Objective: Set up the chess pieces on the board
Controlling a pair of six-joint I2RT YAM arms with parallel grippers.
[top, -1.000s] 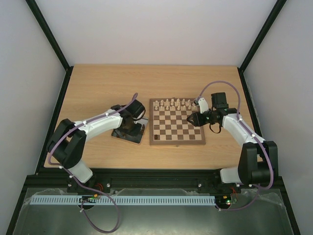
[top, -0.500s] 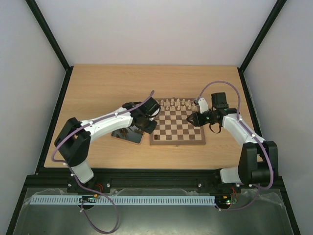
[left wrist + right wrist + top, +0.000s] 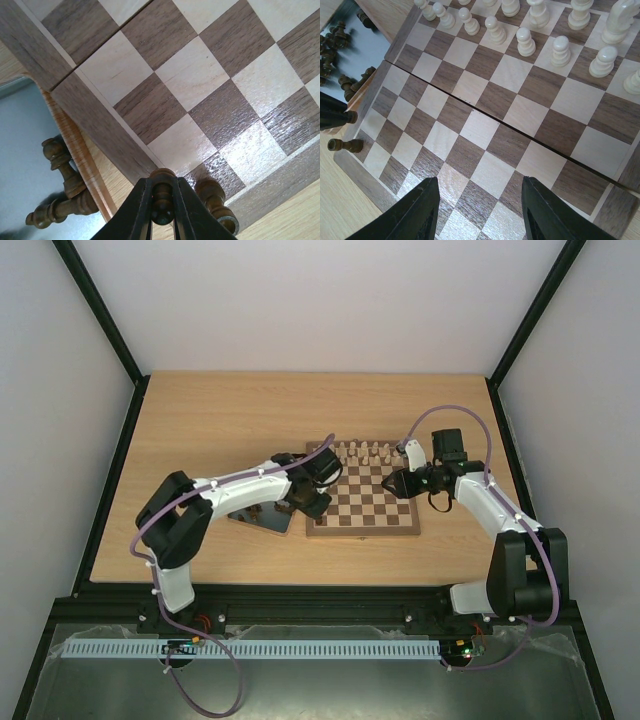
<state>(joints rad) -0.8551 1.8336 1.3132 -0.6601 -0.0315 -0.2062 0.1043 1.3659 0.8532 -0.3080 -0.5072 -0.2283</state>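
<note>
My left gripper (image 3: pixel 309 503) (image 3: pixel 162 202) is shut on a dark brown chess piece (image 3: pixel 163 192), held over the left near corner of the board (image 3: pixel 362 528) (image 3: pixel 100 120). Another dark piece (image 3: pixel 216 199) stands on the corner square just beside it. In the right wrist view the held piece (image 3: pixel 351 117) and the corner piece (image 3: pixel 342 145) show at the left edge. My right gripper (image 3: pixel 396 483) (image 3: pixel 477 210) is open and empty above the board's right side (image 3: pixel 485 125). More dark pieces (image 3: pixel 60 165) lie on the metal tray (image 3: pixel 20 150).
The shiny tray (image 3: pixel 262 520) (image 3: pixel 367 47) sits against the board's left edge with several dark pieces (image 3: pixel 332 45). Cream light pieces (image 3: pixel 365 452) (image 3: pixel 555 47) fill the board's far two rows. The board's middle squares are bare.
My left arm has swung right from above the tray to the board's left near corner, carrying the dark piece. The right arm has not moved.
</note>
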